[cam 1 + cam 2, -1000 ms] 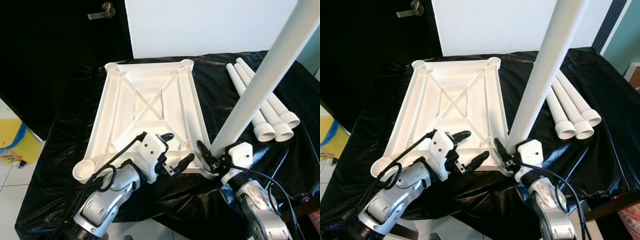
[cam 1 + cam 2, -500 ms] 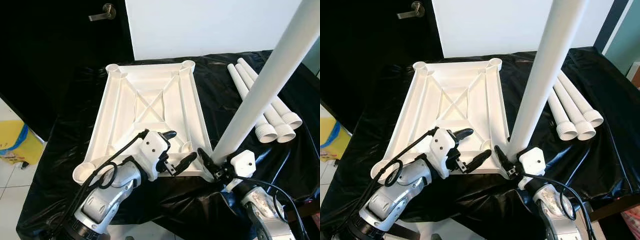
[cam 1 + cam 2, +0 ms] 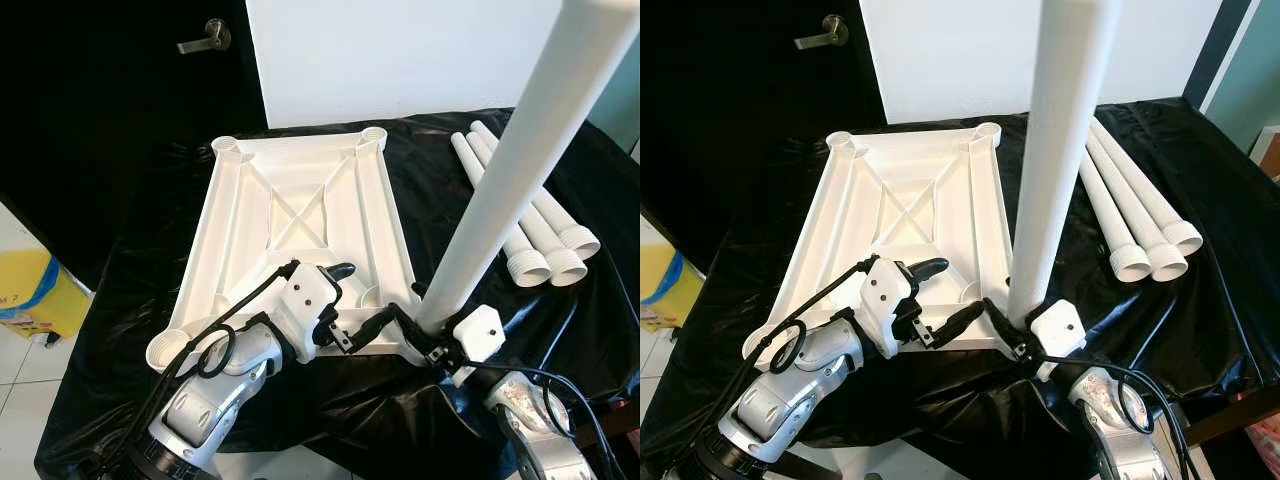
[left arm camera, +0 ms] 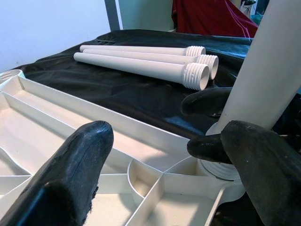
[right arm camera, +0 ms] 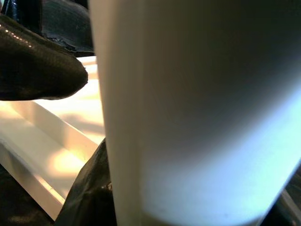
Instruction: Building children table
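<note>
The white tabletop (image 3: pixel 300 210) lies upside down on a black-covered table (image 3: pixel 150 210), with round sockets at its corners. My right gripper (image 3: pixel 425 335) is shut on a long white table leg (image 3: pixel 510 170). The leg stands nearly upright, its threaded lower end (image 4: pixel 221 169) at the tabletop's near right corner socket. My left gripper (image 3: pixel 362 293) is open just above the tabletop's near right part, close to the leg's base. Its fingers (image 4: pixel 70 174) spread wide with nothing between them. In the right wrist view the leg (image 5: pixel 197 108) is pressed between the black fingers (image 5: pixel 37 66).
Three spare white legs (image 3: pixel 530 230) lie side by side on the black cloth at the right. A yellow object (image 3: pixel 30 295) stands on the floor at the left. A dark door with a handle (image 3: pixel 205 38) and a white wall are behind the table.
The held leg has tipped more upright, and its lower end has moved left toward the corner socket. My left gripper has stayed open in about the same place.
</note>
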`<state>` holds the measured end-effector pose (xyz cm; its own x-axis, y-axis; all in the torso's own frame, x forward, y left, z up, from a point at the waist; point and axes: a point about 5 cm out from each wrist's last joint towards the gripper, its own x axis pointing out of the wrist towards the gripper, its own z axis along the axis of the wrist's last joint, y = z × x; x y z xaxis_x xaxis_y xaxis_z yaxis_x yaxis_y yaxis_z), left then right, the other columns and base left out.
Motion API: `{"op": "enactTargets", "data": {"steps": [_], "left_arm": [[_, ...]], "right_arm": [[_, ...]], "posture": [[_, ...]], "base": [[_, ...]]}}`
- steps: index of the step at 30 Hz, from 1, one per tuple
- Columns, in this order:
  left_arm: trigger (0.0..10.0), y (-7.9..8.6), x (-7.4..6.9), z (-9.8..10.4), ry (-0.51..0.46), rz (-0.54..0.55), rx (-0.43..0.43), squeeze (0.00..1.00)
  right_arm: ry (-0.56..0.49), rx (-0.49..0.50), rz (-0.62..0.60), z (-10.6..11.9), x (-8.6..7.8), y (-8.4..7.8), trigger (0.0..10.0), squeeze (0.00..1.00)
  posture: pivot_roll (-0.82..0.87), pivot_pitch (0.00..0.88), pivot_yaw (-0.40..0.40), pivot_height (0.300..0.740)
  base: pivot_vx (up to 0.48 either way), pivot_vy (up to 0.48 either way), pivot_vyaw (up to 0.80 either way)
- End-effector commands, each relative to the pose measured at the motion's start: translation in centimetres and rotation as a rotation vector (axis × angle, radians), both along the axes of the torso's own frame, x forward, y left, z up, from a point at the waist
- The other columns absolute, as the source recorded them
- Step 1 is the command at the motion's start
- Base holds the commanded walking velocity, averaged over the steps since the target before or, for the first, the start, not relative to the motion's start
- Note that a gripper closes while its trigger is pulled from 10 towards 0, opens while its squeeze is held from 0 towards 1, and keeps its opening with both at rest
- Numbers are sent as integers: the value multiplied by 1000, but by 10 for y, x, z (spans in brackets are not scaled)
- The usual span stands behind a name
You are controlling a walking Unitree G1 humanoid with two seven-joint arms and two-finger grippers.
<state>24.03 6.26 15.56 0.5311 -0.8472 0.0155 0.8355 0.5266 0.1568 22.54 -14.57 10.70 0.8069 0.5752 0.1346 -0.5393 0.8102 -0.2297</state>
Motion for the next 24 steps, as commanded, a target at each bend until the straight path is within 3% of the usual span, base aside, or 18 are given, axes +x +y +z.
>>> {"op": "enactTargets", "data": {"steps": [1, 12, 18, 24], "left_arm": [[10000, -5, -8, -1, 4, -181, 28, 0], [10000, -7, -7, 0, -2, -181, 23, 0], [10000, -8, -7, 0, -4, -179, 18, 0], [10000, -8, -7, 1, -8, -173, 14, 0]], "right_arm": [[159, 58, 11, -19, 0, 4, 10000, 0], [211, 108, -44, -17, 10, 1, 10000, 0], [160, 24, -114, -20, 13, -2, 10000, 0], [146, -2, -245, -21, 25, -18, 10000, 0]], "posture": [[-115, 38, 53, 740], [-123, 32, 46, 740], [-123, 39, 42, 740], [-121, 51, 42, 740]], "base": [[0, 0, 0], [0, 0, 0], [0, 0, 0], [0, 0, 0]]}}
